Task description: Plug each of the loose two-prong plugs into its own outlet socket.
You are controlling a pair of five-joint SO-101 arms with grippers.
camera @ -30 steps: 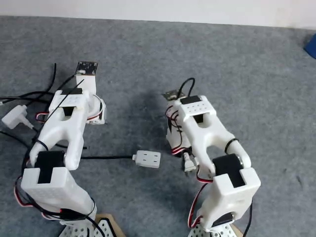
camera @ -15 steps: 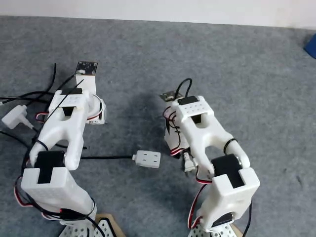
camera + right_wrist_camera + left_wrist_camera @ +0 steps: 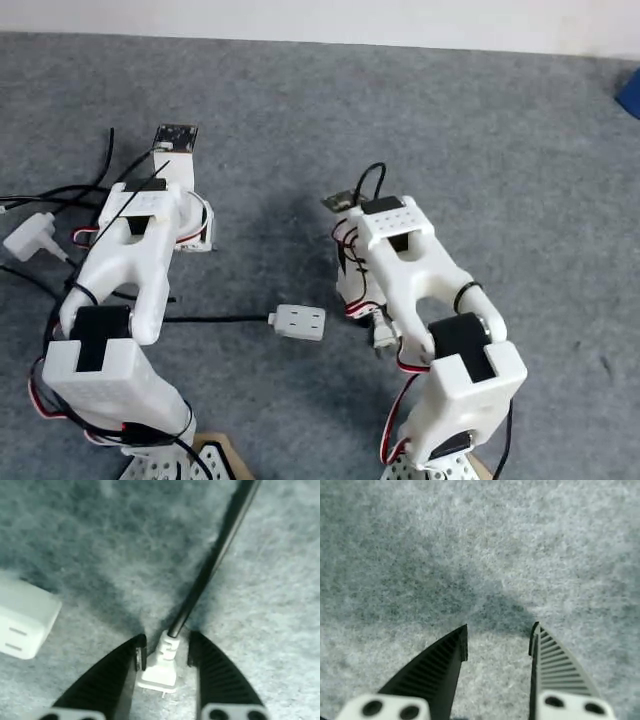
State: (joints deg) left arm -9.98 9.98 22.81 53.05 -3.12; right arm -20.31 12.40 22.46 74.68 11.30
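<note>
R arm's wrist end has edged a little toward frame left and lower over the last sec in the high view. L arm, outlet block and both plugs lie as they did.

Fig., L to R.
(a) far-left plug (image 3: 28,237): white body at the left edge of the high view, on the grey carpet (image 3: 480,120) among black leads, well apart from any socket.
(b) left gripper (image 3: 497,642): fingers apart, nothing betw. them, bare carpet beneath. L arm's wrist end sits upper left in the high view.
(c) outlet block (image 3: 298,321): white, lower centre, its lead running off to frame left. Slots face up, vacant as far as I can see.
(d) small plug (image 3: 381,332): just right of the block, near but not touching, under the R arm.
(e) right gripper (image 3: 165,647): fingers straddle the small plug, one pad (image 3: 140,652) at its side, a sliver of gap at the other. Not yet clamped, by my read. The plug's black cord (image 3: 215,560) runs off toward the upper right of the wrist view.

Step in hand, as I judge it: pick-up of the small plug, with approach done and closure pending. Next I need to close on the plug body w/o pinching the cord, then lift. After that I turn the prongs toward the block's slots, line up square and press in. The block looks loose, so it may slide, and I may want the left gripper to steady it. The far-left plug waits its turn.
</note>
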